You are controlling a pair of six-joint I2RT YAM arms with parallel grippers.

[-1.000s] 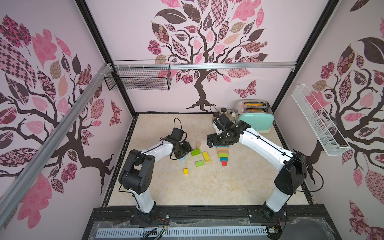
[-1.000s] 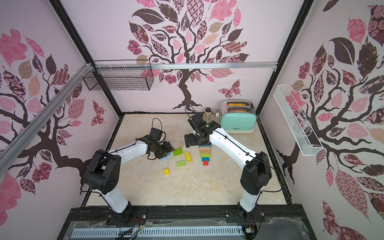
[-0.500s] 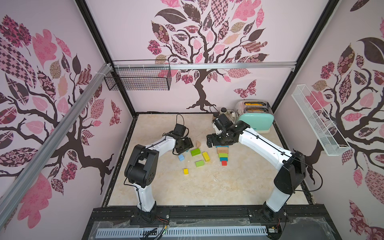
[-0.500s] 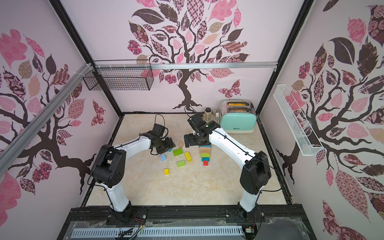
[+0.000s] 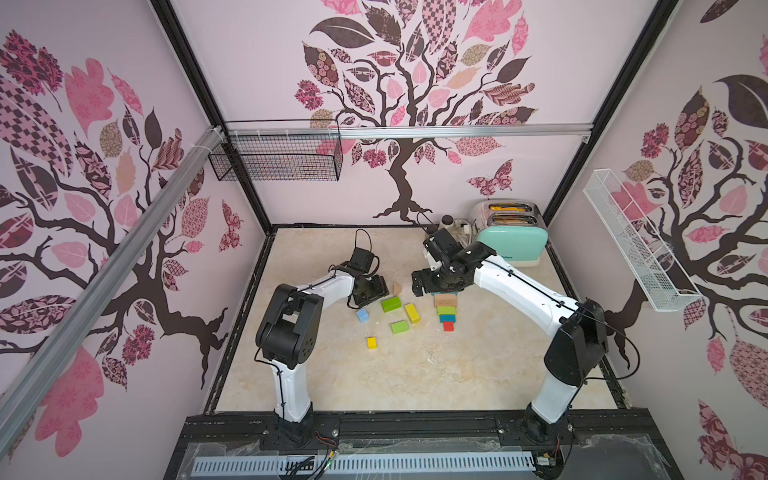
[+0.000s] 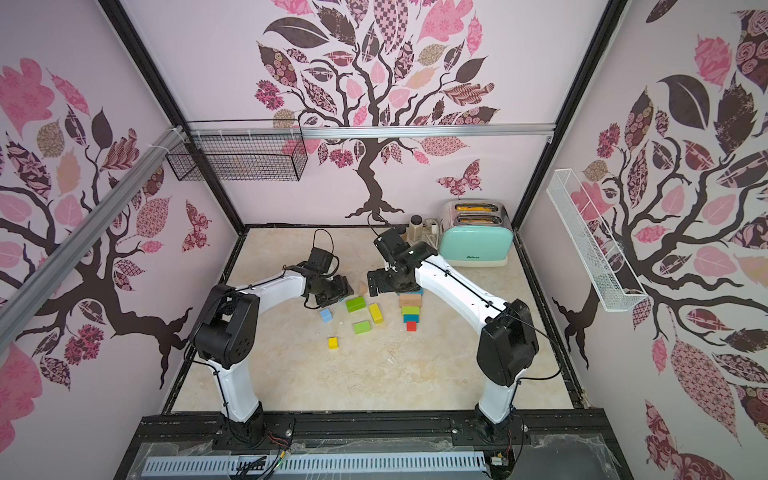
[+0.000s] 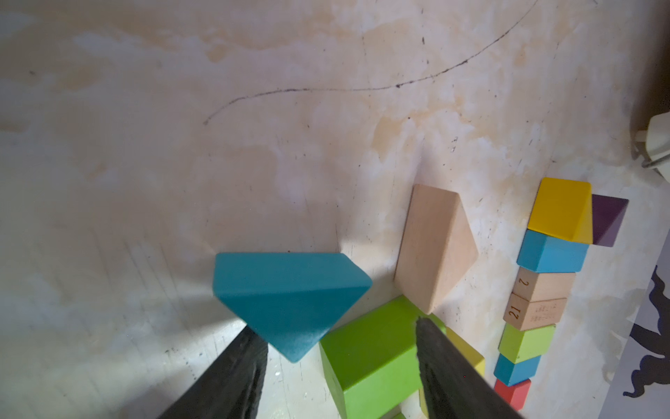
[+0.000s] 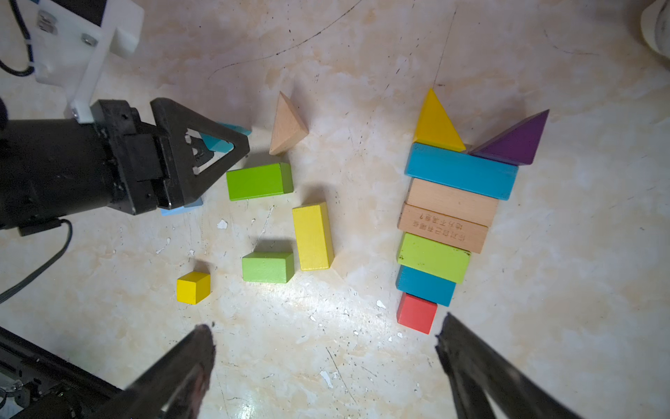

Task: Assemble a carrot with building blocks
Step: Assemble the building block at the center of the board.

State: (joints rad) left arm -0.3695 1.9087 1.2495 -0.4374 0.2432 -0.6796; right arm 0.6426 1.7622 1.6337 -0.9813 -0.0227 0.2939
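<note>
Scuffed cream table (image 5: pixel 374 374), tree-mural walls (image 5: pixel 540 174) | toaster (image 5: pixel 513 245) at 1 o'clock | tan block (image 7: pixel 534 315) reads "21" (engraved) | left gripper (image 7: pixel 335 326), right gripper (image 8: pixel 326 323): apart.

The left arm's elbow (image 5: pixel 291 326) has swung toward 1 o'clock and now stands more upright. The left gripper (image 5: pixel 377 291) has drawn away from the blue cube (image 5: pixel 362 315), shifting slightly toward 1 o'clock, so the cube lies clear at its 7 o'clock. Its jaws, standing apart, have come to the tip of the teal wedge (image 7: pixel 290 301).
</note>
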